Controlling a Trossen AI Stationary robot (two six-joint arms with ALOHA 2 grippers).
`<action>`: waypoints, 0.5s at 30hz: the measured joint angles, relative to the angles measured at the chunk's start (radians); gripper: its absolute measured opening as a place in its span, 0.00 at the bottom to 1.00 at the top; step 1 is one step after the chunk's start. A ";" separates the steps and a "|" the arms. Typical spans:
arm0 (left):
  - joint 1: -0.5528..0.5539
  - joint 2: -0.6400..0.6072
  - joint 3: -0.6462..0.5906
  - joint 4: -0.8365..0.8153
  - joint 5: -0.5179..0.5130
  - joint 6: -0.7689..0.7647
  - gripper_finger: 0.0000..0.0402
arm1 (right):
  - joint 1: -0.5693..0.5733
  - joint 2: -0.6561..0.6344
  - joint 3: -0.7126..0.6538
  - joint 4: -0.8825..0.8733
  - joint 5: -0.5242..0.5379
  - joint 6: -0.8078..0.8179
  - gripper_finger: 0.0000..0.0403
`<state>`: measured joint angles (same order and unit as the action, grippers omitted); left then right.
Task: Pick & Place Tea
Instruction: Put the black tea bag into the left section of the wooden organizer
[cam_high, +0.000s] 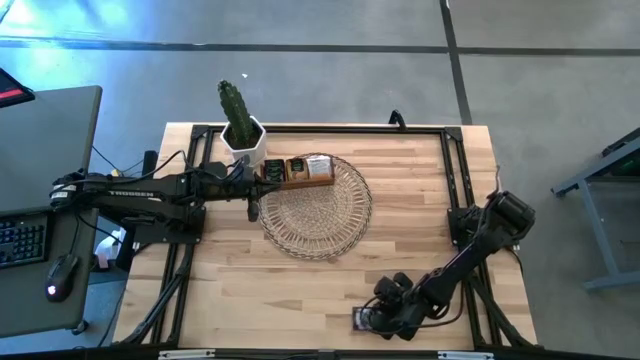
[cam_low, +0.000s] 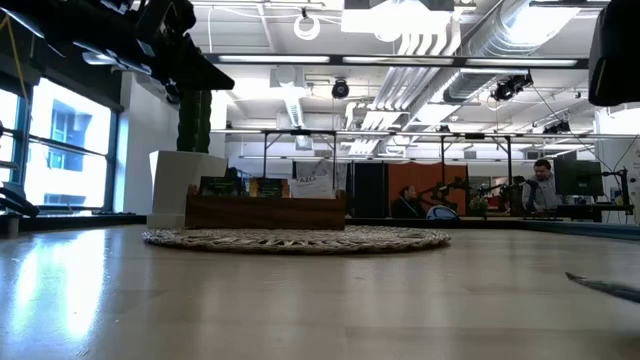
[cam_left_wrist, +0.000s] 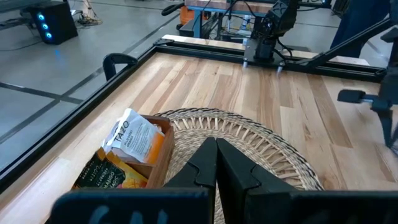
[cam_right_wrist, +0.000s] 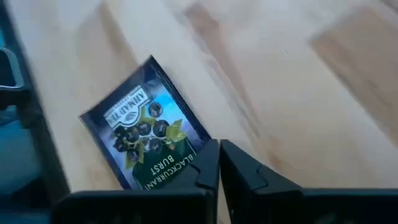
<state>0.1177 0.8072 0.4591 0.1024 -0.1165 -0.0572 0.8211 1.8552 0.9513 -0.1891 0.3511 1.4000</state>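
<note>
dark sachet (cam_right_wrist: 144, 147): flat near table's (cam_high: 300, 310) front edge, right of middle | light, thin, slippery paper; pinch one edge | right gripper (cam_right_wrist: 219, 163): jaws together at sachet's edge, apparently holding it | left gripper (cam_left_wrist: 216, 163): closed, empty, over wicker mat (cam_high: 340, 222)

- Two dark arms — the left gripper (cam_left_wrist: 216, 163) over the mat's 9 o'clock edge, the right gripper (cam_right_wrist: 219, 163) at the table's 6 o'clock edge.
- One round wicker mat (cam_high: 330, 222).
- One wooden compartment box (cam_high: 298, 173) at the mat's 11 o'clock.
- One potted cactus (cam_high: 238, 118).
- One dark purple sachet (cam_right_wrist: 144, 127) lying apart; sachets inside the box — number unclear.
</note>
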 joint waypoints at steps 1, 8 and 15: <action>0.000 0.000 0.000 0.000 0.000 0.000 0.00 | 0.000 0.002 0.000 0.024 0.011 -0.017 0.03; 0.000 0.000 0.000 0.000 0.000 0.000 0.00 | -0.047 0.005 -0.001 0.105 0.078 -0.121 0.01; 0.000 0.000 0.000 0.001 0.000 0.000 0.00 | -0.118 0.004 -0.001 0.120 0.074 -0.230 0.01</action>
<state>0.1177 0.8070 0.4591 0.1036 -0.1165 -0.0574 0.7027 1.8587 0.9504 -0.0695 0.4250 1.1696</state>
